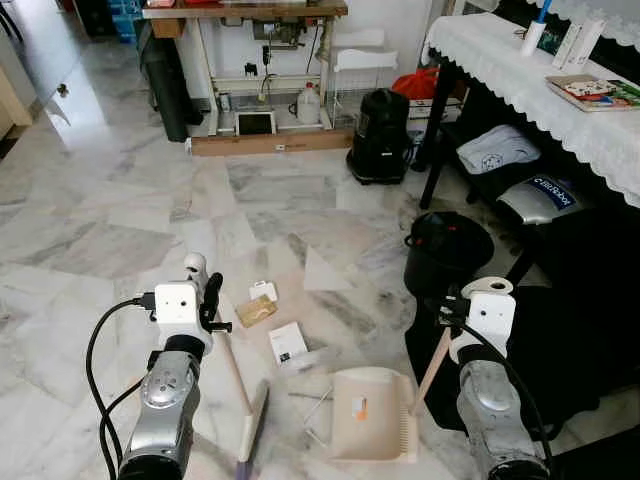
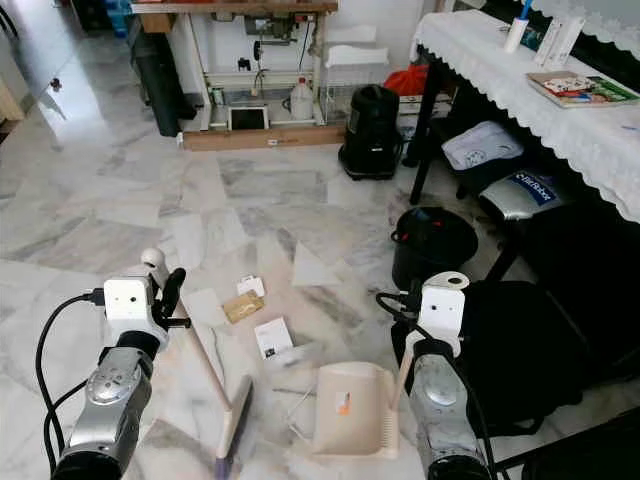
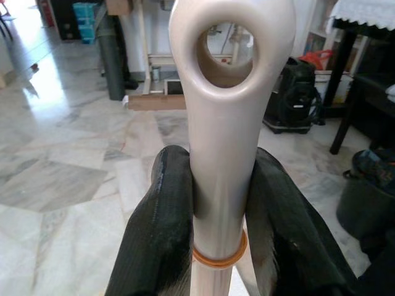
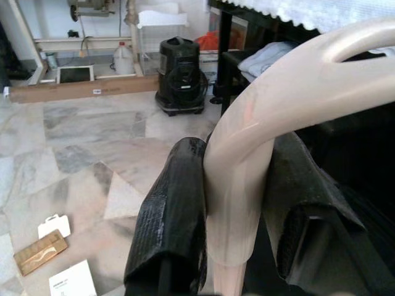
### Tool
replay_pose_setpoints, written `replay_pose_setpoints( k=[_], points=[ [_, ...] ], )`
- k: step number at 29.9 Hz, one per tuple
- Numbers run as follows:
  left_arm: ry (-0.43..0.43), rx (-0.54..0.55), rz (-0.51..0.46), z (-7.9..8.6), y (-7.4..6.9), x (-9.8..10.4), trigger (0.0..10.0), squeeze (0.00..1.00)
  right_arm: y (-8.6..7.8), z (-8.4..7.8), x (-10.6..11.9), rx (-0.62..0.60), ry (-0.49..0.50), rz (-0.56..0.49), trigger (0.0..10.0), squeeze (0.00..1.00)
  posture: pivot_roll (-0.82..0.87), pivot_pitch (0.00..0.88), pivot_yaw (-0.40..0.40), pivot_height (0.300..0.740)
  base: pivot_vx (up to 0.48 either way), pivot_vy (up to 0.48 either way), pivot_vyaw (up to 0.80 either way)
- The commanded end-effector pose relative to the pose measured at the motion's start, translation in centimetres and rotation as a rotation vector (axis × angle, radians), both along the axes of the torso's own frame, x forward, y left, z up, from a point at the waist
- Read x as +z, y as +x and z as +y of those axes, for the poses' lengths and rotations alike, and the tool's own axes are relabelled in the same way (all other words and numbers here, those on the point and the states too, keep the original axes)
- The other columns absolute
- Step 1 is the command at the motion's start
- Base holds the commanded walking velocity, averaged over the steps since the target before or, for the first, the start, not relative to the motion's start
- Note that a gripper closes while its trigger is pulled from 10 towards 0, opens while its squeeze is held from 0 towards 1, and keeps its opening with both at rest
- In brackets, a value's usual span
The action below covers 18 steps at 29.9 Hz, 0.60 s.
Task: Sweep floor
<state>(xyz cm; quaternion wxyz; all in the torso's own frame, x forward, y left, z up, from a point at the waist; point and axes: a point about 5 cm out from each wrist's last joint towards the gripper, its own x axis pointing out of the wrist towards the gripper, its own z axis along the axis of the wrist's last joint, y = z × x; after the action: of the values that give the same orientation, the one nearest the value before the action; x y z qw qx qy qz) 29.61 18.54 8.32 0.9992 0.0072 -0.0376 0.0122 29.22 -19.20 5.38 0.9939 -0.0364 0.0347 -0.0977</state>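
Litter is what the step turns on: a small brown packet (image 1: 256, 312), a white tag (image 1: 263, 291) and a white card (image 1: 288, 342) lie on the marble floor (image 1: 100, 230) ahead of both grippers, between the two tools. The left gripper (image 3: 219, 203) is closed on the broom handle (image 3: 222, 123), fingers (image 3: 162, 228) pressed to either side just below the hanging hole. The broom head (image 1: 252, 425) rests on the floor below and slightly inward of that gripper. The right gripper (image 4: 237, 203) is clamped on the curved dustpan handle (image 4: 290, 98), and the dustpan (image 1: 372, 412) sits on the floor just inward of it, with what looks like its mouth turned towards the litter.

As a judgement, the scraps should be reached over and drawn back in short, low strokes, bristles kept in contact with the floor. The dustpan should be held flat with its lip pressed down, so that thin card is not pushed underneath. The black bin (image 1: 447, 247), ahead of the right gripper, should be kept clear of the stroke.
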Motion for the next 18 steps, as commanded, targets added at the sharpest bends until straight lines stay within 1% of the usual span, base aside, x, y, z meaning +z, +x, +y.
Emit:
replay_pose_setpoints(
  k=[1, 3, 8, 9, 13, 18],
  points=[
    [0.009, -0.004, -0.038, -0.01, 0.28, 0.84, 10.0, 0.0, 0.5, 0.08, 1.23, 0.004, -0.003, -0.065, 10.0, 0.0, -0.05, 0.0, -0.02, 0.74, 0.0, 0.0, 0.0],
    [0.004, -0.003, -0.036, -0.01, 0.31, 0.84, 10.0, 0.0, 0.5, 0.09, 1.24, 0.005, -0.003, -0.066, 10.0, 0.0, -0.05, 0.0, -0.02, 0.74, 0.0, 0.171, 0.0],
    [-0.002, -0.003, -0.035, -0.08, 0.34, 0.82, 10.0, 0.0, 0.57, 0.2, 1.14, 0.006, 0.014, -0.056, 10.0, 0.0, -0.05, 0.0, -0.02, 0.74, 0.0, 0.431, 0.0],
    [-0.002, -0.004, -0.035, -0.09, 0.35, 0.82, 10.0, 0.0, 0.57, 0.22, 1.12, 0.004, 0.026, -0.058, 10.0, 0.0, -0.05, 0.0, -0.02, 0.74, 0.0, 0.469, -0.76],
    [0.002, -0.004, -0.036, -0.06, 0.32, 0.87, 10.0, 0.0, 0.54, 0.32, 1.12, 0.012, 0.017, -0.058, 10.0, 0.0, -0.05, 0.0, -0.018, 0.74, 0.0, 0.393, -0.79],
    [0.006, -0.003, -0.035, -0.02, 0.29, 0.84, 10.0, 0.0, 0.51, 0.35, 1.11, 0.012, 0.022, -0.06, 10.0, 0.0, -0.05, 0.0, -0.018, 0.74, 0.0, 0.0, -0.79]
  ],
)
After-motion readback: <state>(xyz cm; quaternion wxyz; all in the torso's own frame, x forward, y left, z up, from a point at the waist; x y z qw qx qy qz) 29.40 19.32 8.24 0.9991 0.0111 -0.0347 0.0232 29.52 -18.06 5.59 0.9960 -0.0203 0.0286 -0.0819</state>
